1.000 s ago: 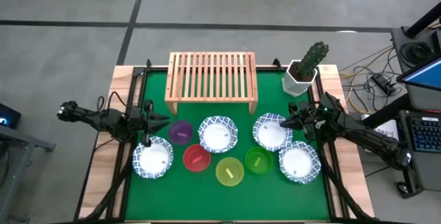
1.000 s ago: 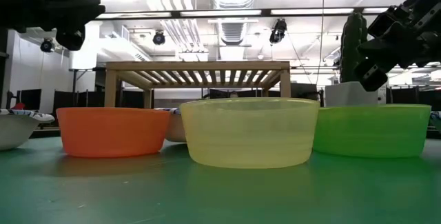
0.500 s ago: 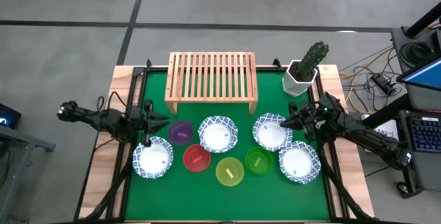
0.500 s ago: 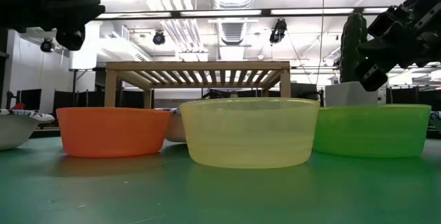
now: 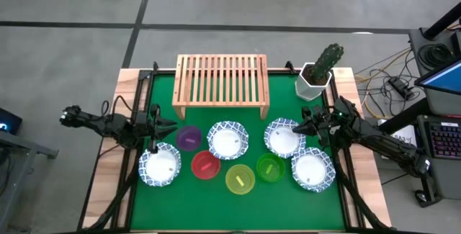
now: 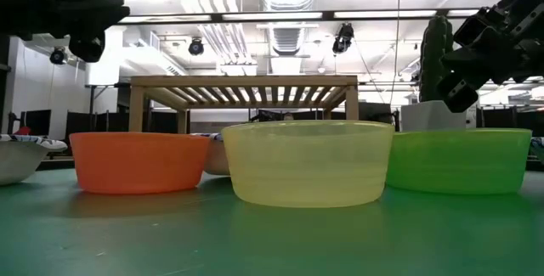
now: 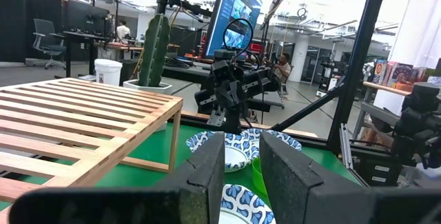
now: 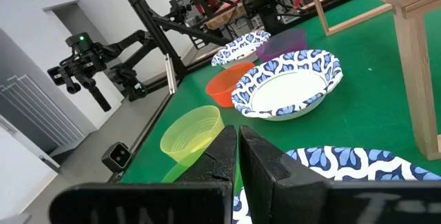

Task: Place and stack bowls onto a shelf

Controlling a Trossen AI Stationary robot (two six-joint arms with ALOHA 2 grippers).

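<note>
Eight bowls sit on the green mat in front of the light-wood shelf (image 5: pixel 221 83). The white blue-rimmed ones are at the left (image 5: pixel 159 165), middle (image 5: pixel 227 140), right (image 5: pixel 283 137) and near right (image 5: pixel 312 169). Among them stand the purple (image 5: pixel 189 137), red (image 5: pixel 205 164), yellow (image 5: pixel 240 179) and green (image 5: pixel 270 168) bowls. My left gripper (image 5: pixel 171 126) hovers left of the purple bowl, a little open (image 7: pixel 242 176). My right gripper (image 5: pixel 297 127) hangs shut over the right white bowl's far rim (image 8: pixel 238 156). Both are above the mat, holding nothing.
A white hexagonal pot with a cactus (image 5: pixel 317 75) stands at the table's far right corner, right of the shelf. The shelf's slatted top (image 7: pixel 76 117) is bare. Black frame bars run along the table's left and right edges. Bare mat lies along the near edge (image 5: pixel 216 209).
</note>
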